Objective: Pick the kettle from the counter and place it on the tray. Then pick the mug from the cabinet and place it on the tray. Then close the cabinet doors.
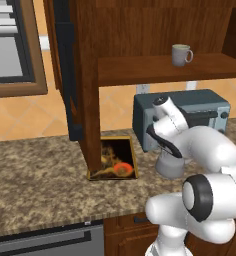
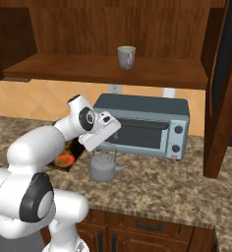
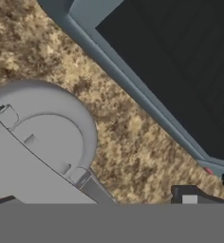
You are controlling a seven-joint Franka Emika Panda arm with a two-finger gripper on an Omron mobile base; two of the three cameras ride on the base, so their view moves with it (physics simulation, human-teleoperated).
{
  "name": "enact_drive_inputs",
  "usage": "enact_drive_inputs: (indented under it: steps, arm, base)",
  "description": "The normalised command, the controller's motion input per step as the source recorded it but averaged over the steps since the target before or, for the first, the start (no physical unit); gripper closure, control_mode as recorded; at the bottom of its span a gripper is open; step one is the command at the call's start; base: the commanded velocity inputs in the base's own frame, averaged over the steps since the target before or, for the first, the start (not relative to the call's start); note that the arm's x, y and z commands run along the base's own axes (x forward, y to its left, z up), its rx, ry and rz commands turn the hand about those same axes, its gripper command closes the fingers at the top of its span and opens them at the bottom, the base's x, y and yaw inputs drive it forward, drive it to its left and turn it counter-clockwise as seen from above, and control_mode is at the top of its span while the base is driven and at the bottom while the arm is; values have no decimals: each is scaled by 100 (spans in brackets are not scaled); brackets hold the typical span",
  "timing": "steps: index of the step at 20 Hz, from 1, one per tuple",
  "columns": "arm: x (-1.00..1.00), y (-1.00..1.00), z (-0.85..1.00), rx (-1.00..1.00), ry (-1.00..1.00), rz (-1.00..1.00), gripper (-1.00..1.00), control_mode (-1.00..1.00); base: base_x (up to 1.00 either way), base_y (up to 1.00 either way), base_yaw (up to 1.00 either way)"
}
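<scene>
Gripper (image 2: 107, 142): I read the jaws spread wide, holding nothing
Kettle (image 2: 104, 167): on the counter (image 2: 177, 192), before the toaster oven (image 2: 147, 125)
Relation: kettle directly beneath my gripper, handle upright

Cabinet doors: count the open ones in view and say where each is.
2. One cabinet door stands open at the cabinet's left side, reaching down by the tray; the other stands open at its right, beside the toaster oven. None seems hidden.
</scene>
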Motion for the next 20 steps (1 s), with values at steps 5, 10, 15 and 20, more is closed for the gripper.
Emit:
enact_drive_inputs:
  steps: [5, 10, 15, 20]
  arm:
    - [4, -6, -17, 5, 1, 1, -100, -100]
    - [-36, -2, -32, 5, 0, 0, 100, -100]
    - [-33, 0, -38, 3, 0, 0, 100, -100]
    - [-38, 1, -30, 5, 1, 4, 100, -100]
  base:
    - [0, 0, 0]
    - [0, 0, 0]
    - [0, 0, 0]
    - [0, 0, 0]
